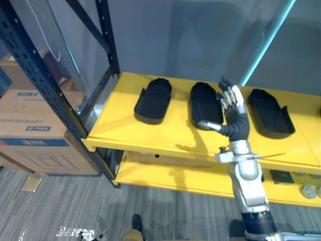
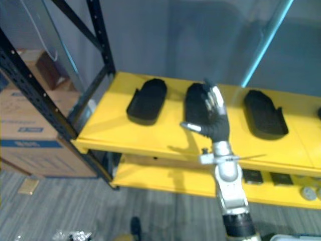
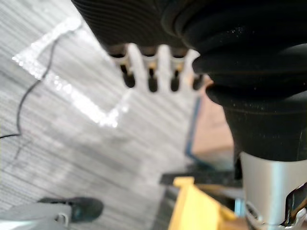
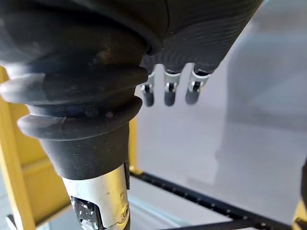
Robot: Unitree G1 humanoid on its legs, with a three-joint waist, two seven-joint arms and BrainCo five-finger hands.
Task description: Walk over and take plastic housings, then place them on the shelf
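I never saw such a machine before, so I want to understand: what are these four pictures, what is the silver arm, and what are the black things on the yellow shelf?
This is a humanoid robot on two legs. Two pictures come from a stereo camera on its head, looking down. The other two come from cameras on its wrists, so each shows its own hand from very close. On the yellow shelf three black plastic housings lie in a row: left, middle and right. The right hand hovers in front of the middle housing, fingers straight, holding nothing. The left hand hangs over the grey floor, also empty. Cardboard boxes stand left of the shelf.
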